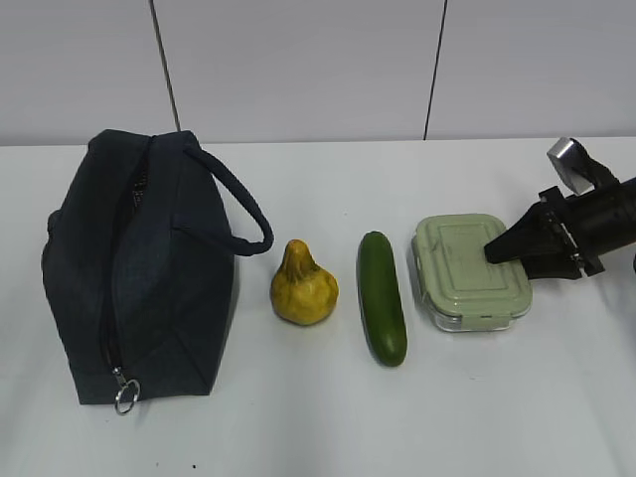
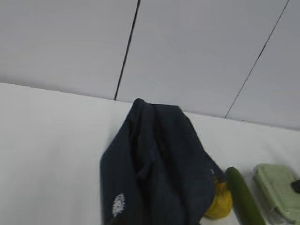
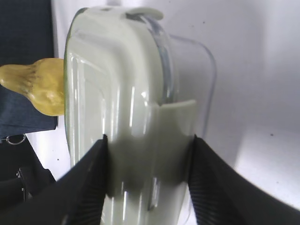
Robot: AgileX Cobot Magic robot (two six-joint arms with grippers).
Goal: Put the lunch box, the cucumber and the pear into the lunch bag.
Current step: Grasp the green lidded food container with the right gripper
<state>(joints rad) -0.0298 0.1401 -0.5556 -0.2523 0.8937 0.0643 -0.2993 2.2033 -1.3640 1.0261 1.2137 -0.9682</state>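
Observation:
The dark navy lunch bag (image 1: 139, 268) (image 2: 159, 168) stands at the left, its metal ring pull (image 1: 125, 396) hanging at the near end. To its right lie the yellow pear (image 1: 303, 286) (image 2: 220, 204), the dark green cucumber (image 1: 382, 298) (image 2: 243, 197) and the lunch box (image 1: 467, 273) (image 3: 122, 93) with its sage-green lid. My right gripper (image 1: 494, 256) (image 3: 149, 140) reaches in from the right. It is shut on the box's right end, one finger on the lid and the other against the clip side. The left gripper is out of sight.
All the items sit in a row on a white table (image 1: 328, 417) backed by a pale panelled wall (image 1: 298, 60). One loop handle (image 1: 243, 214) of the bag arches toward the pear. In the right wrist view the pear (image 3: 42, 86) and bag (image 3: 23, 47) lie beyond the box.

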